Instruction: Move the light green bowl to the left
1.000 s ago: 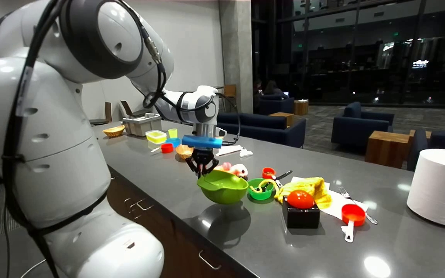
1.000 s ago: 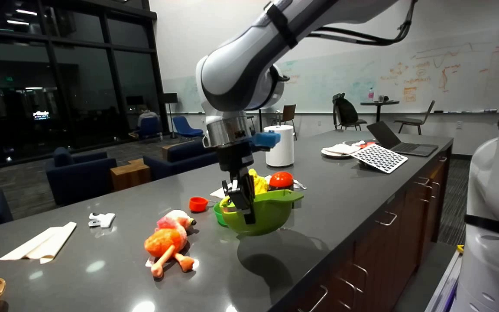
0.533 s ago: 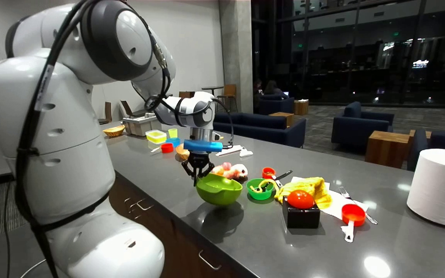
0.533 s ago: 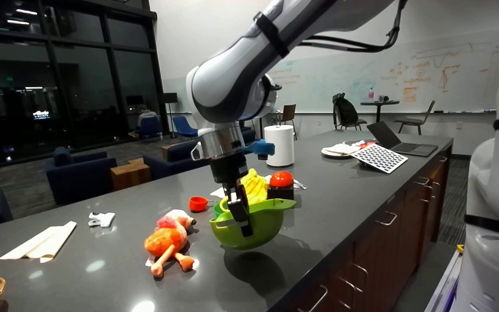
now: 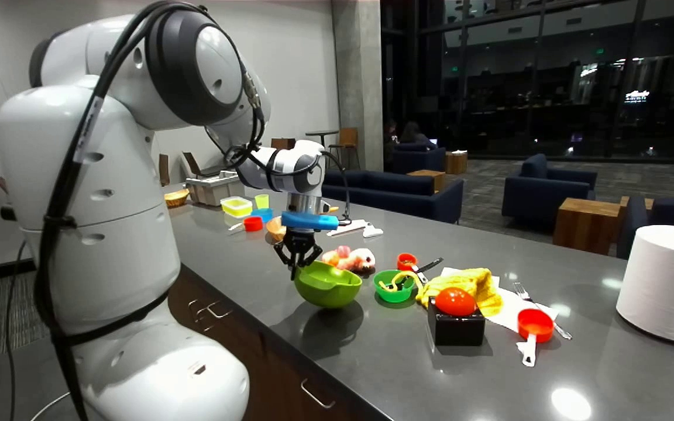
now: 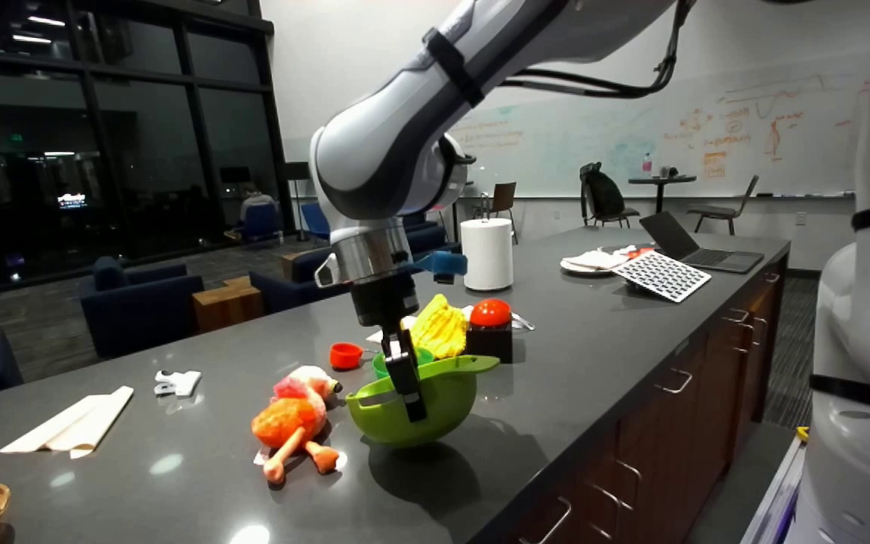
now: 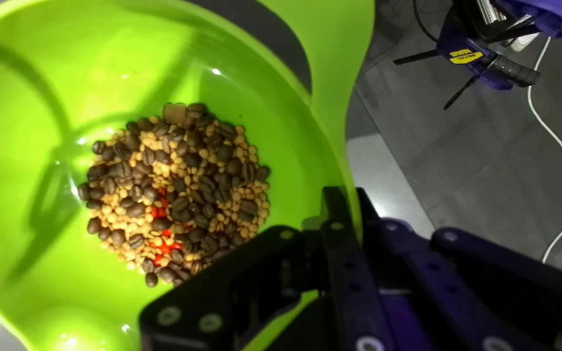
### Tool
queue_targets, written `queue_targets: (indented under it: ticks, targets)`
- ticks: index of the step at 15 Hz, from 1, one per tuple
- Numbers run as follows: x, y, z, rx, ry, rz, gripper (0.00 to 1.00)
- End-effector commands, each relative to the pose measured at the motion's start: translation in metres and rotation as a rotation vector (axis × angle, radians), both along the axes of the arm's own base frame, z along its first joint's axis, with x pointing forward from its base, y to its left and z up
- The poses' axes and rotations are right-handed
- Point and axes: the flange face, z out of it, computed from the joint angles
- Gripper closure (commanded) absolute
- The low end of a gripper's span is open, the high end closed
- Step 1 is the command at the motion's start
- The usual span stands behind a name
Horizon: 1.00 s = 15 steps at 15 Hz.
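Observation:
The light green bowl (image 5: 326,290) hangs a little above the dark counter, with its shadow below it; it also shows in an exterior view (image 6: 446,397). In the wrist view the bowl (image 7: 288,141) holds dark beans, small tan grains and a few red bits. My gripper (image 7: 352,209) is shut on its rim, one finger inside the wall and one outside. The gripper shows at the bowl's near-left rim in an exterior view (image 5: 295,272) and over its side in an exterior view (image 6: 414,412). The inner finger is partly hidden by the wall.
A flamingo plush (image 6: 291,419) lies close beside the bowl. A darker green cup (image 5: 394,290), a yellow cloth (image 5: 477,286), a black block (image 5: 456,325) with a red dome, and red measuring cups (image 5: 535,325) lie nearby. The counter edge (image 5: 313,362) runs along the robot's side.
The gripper has carried the bowl a short way left in both exterior views, away from the darker green cup and closer to the plush. The bowl also hangs lower.

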Motion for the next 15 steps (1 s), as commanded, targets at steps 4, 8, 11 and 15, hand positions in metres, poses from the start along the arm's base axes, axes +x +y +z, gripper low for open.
queue_targets:
  ticks: [4,8,11,15]
  targets:
    - [0.011,0.01,0.0,0.068,0.044,0.045,0.98]
    - [0.016,0.008,-0.003,0.075,0.05,0.047,0.98]
    - [0.018,0.006,-0.003,0.077,0.05,0.039,0.98]
    - [0.022,0.003,-0.001,0.081,0.052,0.026,0.98]
